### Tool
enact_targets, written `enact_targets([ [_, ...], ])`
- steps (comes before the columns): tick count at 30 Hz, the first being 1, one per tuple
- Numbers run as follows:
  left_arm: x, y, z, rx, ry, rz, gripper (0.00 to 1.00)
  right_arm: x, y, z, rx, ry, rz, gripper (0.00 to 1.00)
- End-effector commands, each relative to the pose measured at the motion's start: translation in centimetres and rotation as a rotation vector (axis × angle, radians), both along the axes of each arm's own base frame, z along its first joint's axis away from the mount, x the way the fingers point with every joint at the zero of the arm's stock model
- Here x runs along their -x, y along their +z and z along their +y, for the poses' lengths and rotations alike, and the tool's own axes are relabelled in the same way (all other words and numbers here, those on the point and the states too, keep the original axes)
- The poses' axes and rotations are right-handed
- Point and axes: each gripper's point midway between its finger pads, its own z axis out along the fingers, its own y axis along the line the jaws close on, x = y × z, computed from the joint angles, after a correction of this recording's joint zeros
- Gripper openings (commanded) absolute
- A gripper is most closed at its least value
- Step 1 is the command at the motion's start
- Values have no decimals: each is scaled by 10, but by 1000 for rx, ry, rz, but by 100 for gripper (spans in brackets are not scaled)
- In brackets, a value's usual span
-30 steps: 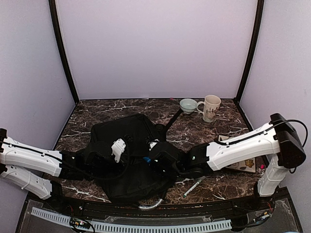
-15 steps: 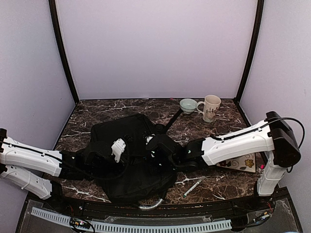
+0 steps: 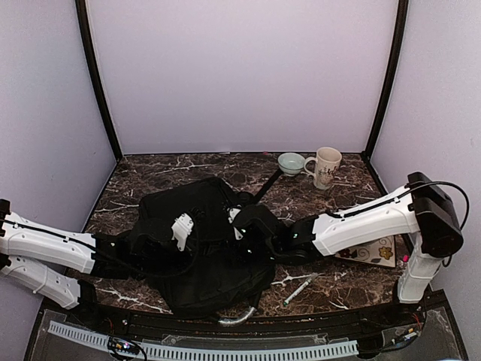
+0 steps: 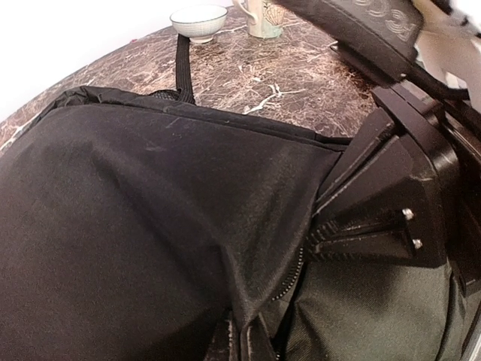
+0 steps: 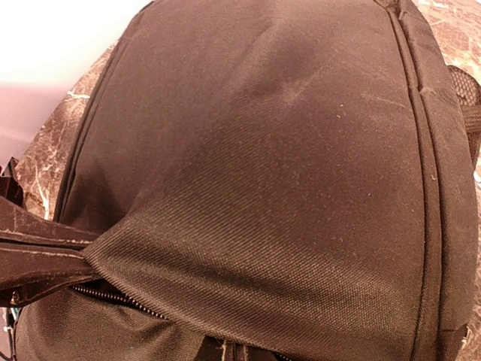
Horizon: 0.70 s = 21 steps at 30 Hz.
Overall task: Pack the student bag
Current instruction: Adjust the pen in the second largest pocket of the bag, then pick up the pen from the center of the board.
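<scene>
Top view: student bag (image 3: 197, 252) lies flat on the marble table (image 3: 150, 177), front-centre, between the two arms. Its strap (image 3: 267, 185) trails toward the back right. Left gripper (image 3: 188, 229) comes in from the left and sits on the bag's upper face. Right gripper (image 3: 239, 226) comes in from the right, also on the bag, and the two are close together. Jaw gap not readable from up here. Bowl (image 3: 291, 162) and mug (image 3: 325, 167) stand side by side at the back right, clear of the bag. Pen (image 3: 301, 288) lies on the table just right of the bag's front corner. A book (image 3: 373, 253) with a flowered cover lies partly under the right arm.

Left wrist view: left gripper (image 4: 242, 347) is pinched narrow on a fold of bag (image 4: 135, 226) fabric, cloth pulled taut into it. Zipper (image 4: 290, 274) shows just right of the fold. Right gripper (image 4: 331, 218) is pressed in at the bag's edge. Bowl (image 4: 199, 21), mug (image 4: 263, 15) and strap (image 4: 182, 68) sit beyond.

Right wrist view: the bag (image 5: 285, 173) fills the frame. Right gripper (image 5: 225, 351) is nearly closed, bag fabric running down into it. Left gripper (image 5: 75, 252) clamps a bunched ridge of cloth just above the zipper (image 5: 105, 297).
</scene>
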Motion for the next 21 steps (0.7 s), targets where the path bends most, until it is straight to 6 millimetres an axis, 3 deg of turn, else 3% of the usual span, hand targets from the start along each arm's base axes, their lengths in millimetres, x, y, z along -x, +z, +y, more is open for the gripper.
enact_targets([
  [1,6,26,-23,148,-18,27,0,-7,25,-6,-102,-23,-20,6],
  [6,-1,32,-21,178,49,40,0,2,36,-33,-91,-70,10,15],
  [11,-2,34,-16,181,81,50,0,11,39,-75,-19,-200,38,29],
  [13,-2,36,-14,186,84,46,0,17,32,-92,29,-255,64,38],
  [19,1,36,-15,191,61,53,0,55,-6,-130,229,-375,201,46],
  [21,1,36,-14,191,62,53,0,68,-14,-143,298,-433,219,55],
])
